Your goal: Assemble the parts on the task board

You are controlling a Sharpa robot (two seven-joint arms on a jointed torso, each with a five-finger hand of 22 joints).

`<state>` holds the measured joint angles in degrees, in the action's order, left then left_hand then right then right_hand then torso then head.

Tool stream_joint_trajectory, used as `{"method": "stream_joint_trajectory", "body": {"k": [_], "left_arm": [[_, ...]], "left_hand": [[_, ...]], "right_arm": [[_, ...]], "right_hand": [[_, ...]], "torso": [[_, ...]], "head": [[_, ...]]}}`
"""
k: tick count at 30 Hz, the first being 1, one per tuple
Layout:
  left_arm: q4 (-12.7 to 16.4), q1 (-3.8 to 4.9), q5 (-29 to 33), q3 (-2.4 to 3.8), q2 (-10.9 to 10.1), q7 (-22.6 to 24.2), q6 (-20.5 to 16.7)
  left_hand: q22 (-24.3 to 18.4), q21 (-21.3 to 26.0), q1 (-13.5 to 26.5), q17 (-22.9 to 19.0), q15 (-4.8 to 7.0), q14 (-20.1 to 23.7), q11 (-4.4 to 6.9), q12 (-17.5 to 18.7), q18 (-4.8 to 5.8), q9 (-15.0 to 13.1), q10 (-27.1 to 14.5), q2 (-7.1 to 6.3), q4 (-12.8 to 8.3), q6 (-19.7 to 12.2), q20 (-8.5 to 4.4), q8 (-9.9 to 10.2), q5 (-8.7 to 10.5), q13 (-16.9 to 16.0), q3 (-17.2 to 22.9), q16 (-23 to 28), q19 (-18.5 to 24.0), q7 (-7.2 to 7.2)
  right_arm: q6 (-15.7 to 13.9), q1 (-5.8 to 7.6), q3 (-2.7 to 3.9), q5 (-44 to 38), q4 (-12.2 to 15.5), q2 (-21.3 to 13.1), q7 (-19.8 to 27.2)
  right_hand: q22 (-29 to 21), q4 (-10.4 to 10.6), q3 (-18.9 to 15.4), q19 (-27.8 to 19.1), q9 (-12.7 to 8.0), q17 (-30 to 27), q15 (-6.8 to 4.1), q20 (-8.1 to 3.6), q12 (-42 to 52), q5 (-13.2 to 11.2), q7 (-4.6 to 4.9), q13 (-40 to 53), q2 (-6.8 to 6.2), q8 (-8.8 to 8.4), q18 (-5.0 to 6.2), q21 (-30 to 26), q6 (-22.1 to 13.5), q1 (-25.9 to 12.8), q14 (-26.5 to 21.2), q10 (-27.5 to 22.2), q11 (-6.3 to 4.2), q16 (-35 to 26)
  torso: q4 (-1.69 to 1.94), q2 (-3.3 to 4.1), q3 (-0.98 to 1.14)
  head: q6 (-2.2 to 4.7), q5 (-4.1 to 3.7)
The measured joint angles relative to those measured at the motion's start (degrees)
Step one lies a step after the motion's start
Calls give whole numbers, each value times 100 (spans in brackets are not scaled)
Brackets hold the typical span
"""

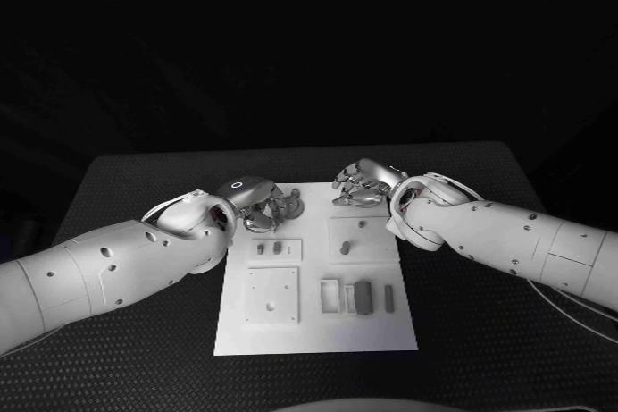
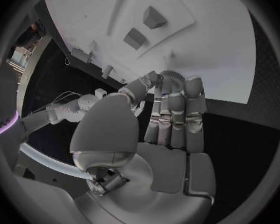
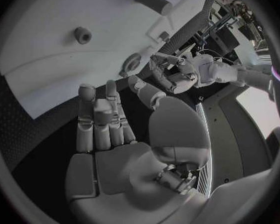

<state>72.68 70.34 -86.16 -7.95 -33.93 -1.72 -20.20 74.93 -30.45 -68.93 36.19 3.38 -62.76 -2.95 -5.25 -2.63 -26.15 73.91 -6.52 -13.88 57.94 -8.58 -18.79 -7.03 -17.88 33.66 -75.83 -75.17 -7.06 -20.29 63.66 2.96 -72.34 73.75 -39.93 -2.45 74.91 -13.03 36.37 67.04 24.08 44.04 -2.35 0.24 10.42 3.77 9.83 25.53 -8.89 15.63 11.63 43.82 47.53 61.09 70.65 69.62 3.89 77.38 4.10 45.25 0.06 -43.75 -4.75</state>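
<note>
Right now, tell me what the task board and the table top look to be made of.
Task board: seemingly matte white plastic, smooth, with crisp moulded recesses; painted metal is possible. Table: black and finely textured, a dotted weave with no shine, likely a rubber or fabric mat.

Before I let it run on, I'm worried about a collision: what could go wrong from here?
1. Both hands crowd the board's far end. The left hand and right hand lie near each other, so reaching inward together could knock fingers.
2. The left hand holds a round ribbed part at its fingertips; a light pinch could let it drop.
3. Small loose-looking parts lie on the task board under the forearms; a low sweep could scatter them.
</note>
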Motion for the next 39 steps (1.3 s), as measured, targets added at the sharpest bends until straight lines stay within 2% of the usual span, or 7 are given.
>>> {"method": "stream_joint_trajectory", "body": {"k": [8, 19, 28, 39], "left_arm": [[182, 1, 105, -6, -255, -17, 60], [265, 1, 96, -7, -428, -17, 54], [295, 1, 82, -8, -444, -38, 65], [218, 1, 32, -22, -347, -53, 109]], "left_hand": [[-1, 0, 0, 0, 0, 0, 1, 0, 0, -4, -1, 0, 0, 0, 1, 20, 0, 0, 0, 0, 0, 0], [-1, 0, 0, -6, 0, 0, 4, 22, 0, -3, -4, -1, 0, -1, 10, 21, 1, 1, -1, 0, -8, 1], [-2, 0, 0, -5, -1, 0, 8, 22, 0, -1, -8, -2, 0, -2, 11, 21, 1, -6, -1, 0, -8, 1], [-3, 0, 8, -11, -1, 0, -8, 44, 0, 5, 8, -10, -1, -3, 0, 22, 21, -7, -1, 1, -20, 3]], "right_arm": [[0, 0, 0, 2, 3, -23, 0], [0, 0, 0, 4, 10, -27, 0], [0, 0, 0, 6, 14, -27, 1], [0, 0, 0, 7, 16, -26, 1]], "right_hand": [[0, 0, 0, 0, 0, 0, 8, 0, 0, 0, -1, 0, 0, 0, 0, 0, 0, 0, 8, 0, 0, 0], [0, 0, 0, 0, -5, 0, 10, 1, 0, 0, 8, -1, 0, 0, 0, 0, 13, 0, 10, -1, -1, 0], [0, 0, 0, -1, -4, 0, 17, 1, 0, 0, 25, -1, 0, 0, 0, 0, -1, 0, 17, -1, -1, 0], [0, 0, 0, -1, -4, 0, -1, -23, 0, 0, 23, -2, 0, 0, -1, 0, -1, 0, -1, -6, -6, 0]], "torso": [[2, 1, -2], [-1, 3, -12], [-4, 5, -8], [-10, 7, 0]], "head": [[-4, 11], [-7, 30], [-14, 30], [-15, 39]]}}
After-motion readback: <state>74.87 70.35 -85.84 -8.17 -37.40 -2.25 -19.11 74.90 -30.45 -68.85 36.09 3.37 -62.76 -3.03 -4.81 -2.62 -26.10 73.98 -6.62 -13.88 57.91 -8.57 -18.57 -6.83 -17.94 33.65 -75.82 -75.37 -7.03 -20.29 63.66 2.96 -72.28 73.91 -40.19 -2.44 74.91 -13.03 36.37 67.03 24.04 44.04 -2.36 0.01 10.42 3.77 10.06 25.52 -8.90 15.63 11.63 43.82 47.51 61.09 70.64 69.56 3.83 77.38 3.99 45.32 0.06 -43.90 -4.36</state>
